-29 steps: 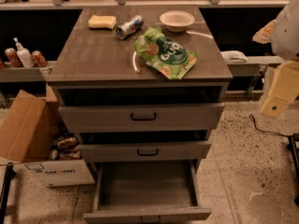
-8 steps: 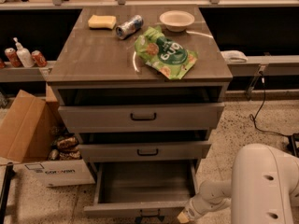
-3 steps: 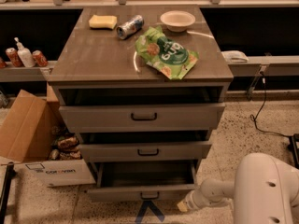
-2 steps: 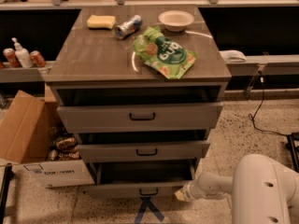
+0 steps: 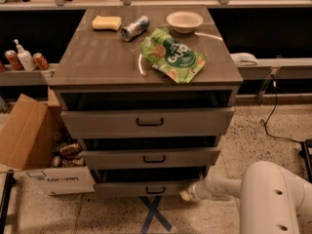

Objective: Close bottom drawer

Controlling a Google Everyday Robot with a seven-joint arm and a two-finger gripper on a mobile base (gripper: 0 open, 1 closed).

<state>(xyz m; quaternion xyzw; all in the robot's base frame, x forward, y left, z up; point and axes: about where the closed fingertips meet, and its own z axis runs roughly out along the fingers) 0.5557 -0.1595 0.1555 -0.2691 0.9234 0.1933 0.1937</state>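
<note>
The bottom drawer (image 5: 146,189) is the lowest of three grey-brown drawers in the cabinet (image 5: 146,62). It is pushed nearly all the way in, with only a narrow dark gap above its front panel. Its small black bar handle (image 5: 155,190) faces me. My gripper (image 5: 185,195) is at the end of the white arm (image 5: 229,185), low on the right. It rests against the right end of the bottom drawer's front.
The top drawer (image 5: 148,122) and middle drawer (image 5: 152,157) stand slightly out. On the cabinet top lie a green bag (image 5: 171,56), a can (image 5: 135,27), a sponge (image 5: 107,22) and a bowl (image 5: 184,20). A cardboard box (image 5: 29,145) stands at the left. Blue tape (image 5: 153,214) marks the floor.
The bottom drawer stood wide open and has slid back into the cabinet. My gripper has followed it inward along its right front edge.
</note>
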